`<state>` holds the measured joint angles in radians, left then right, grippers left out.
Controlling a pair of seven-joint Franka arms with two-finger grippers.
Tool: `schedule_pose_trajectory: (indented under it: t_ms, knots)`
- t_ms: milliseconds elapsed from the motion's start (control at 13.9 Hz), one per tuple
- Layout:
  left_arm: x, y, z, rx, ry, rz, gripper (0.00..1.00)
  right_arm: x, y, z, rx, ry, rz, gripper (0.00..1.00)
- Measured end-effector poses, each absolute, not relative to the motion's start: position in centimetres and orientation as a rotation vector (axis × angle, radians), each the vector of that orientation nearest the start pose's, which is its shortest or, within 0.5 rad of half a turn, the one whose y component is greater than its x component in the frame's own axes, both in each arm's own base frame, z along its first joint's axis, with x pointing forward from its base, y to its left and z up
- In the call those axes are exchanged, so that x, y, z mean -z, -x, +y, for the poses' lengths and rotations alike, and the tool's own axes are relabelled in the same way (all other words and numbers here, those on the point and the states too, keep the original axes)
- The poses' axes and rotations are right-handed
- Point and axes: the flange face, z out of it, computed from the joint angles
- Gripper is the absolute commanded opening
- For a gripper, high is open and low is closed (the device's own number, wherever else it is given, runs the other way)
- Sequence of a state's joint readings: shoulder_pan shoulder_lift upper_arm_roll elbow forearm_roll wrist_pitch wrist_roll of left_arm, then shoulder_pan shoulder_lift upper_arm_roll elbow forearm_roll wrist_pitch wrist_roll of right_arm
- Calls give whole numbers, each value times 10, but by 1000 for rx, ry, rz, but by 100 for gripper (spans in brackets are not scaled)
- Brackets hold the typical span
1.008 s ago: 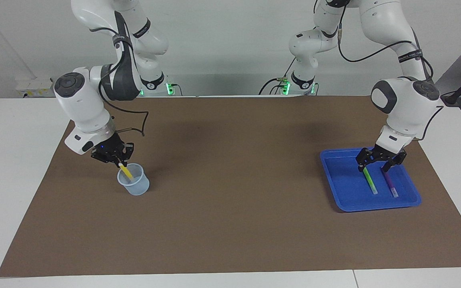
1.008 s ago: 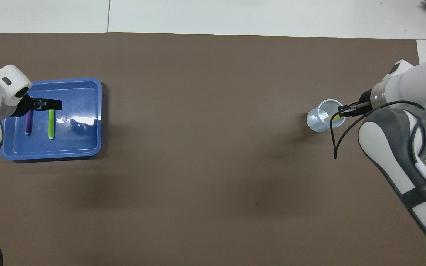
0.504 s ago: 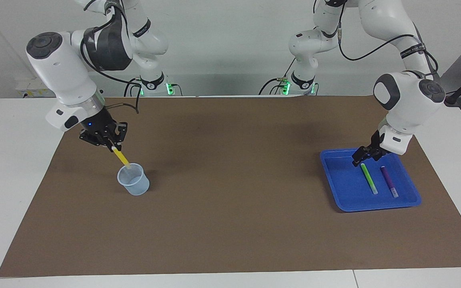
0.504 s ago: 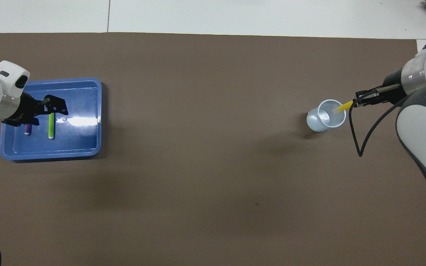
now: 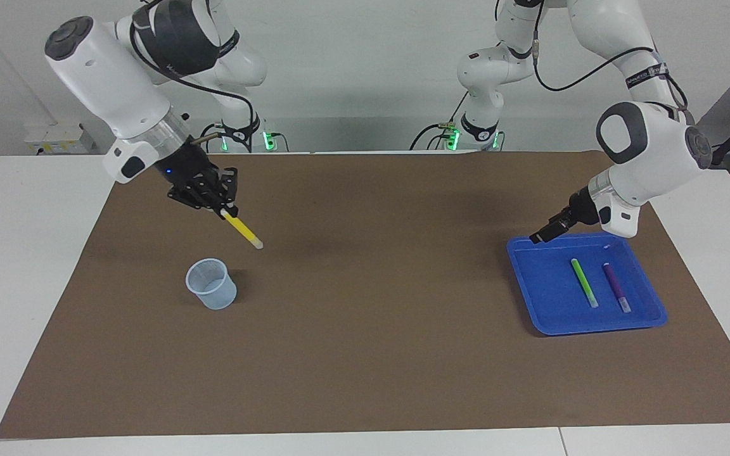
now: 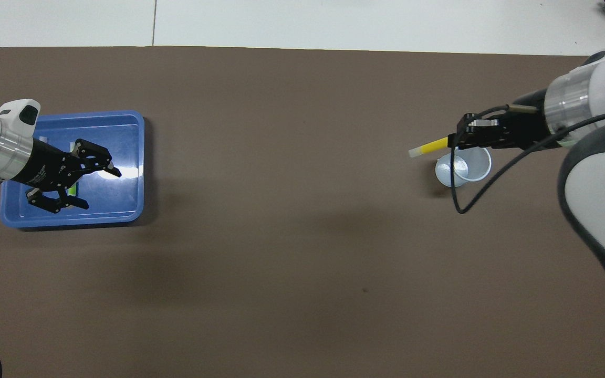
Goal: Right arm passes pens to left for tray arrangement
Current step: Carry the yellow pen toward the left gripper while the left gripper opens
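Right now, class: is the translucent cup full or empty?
Empty. The cup stands upright on the mat with nothing inside; the yellow pen hangs in the air, clamped in the right gripper.

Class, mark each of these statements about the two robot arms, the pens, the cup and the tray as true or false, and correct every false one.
1. The right gripper holds the yellow pen. True.
2. The yellow pen stands in the cup. False: it is lifted clear, and the cup is empty.
3. The green pen and the purple pen lie in the blue tray. True.
4. The left gripper grips the green pen. False: it is open above the tray and holds nothing.
5. The two pens in the tray lie crossed. False: side by side, apart.
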<state>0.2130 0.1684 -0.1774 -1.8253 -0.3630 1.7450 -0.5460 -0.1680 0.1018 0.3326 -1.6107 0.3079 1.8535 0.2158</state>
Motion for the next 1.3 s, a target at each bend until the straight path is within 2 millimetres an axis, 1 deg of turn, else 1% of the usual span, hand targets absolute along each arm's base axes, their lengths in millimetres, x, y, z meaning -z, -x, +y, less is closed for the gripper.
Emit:
schedule_pose_trajectory:
  t_ms: [144,288,360,504,720,864,1008,1152,1296]
  knots:
    - [-439,-580,-19,-700,3148,-1368,99,-586,-592,168,115,2691,336,7]
    - [-441,-580,-23,-753,3119,-1458,98,-591,-585,213,89,2587,509,7]
    - [-441,-580,-24,-774,3098,-1502,98,-592,-582,232,73,2538,592,8]
    - [-444,-581,-30,-853,3054,-1652,98,-587,-577,264,28,2419,746,7]
    - [-451,-584,-39,-961,2986,-1841,98,-575,-569,308,-3,2304,885,7]
    - [-457,-586,-53,-1069,2922,-1973,98,-566,-565,333,-7,2265,915,7]
    - [-465,-591,-62,-1085,2887,-2062,98,-556,-562,354,-4,2236,926,7]
    - [-479,-598,-69,-1047,2870,-2130,98,-545,-562,367,-1,2215,934,7]
    - [-496,-602,-75,-1032,2835,-2193,97,-538,-562,375,-1,2201,945,7]
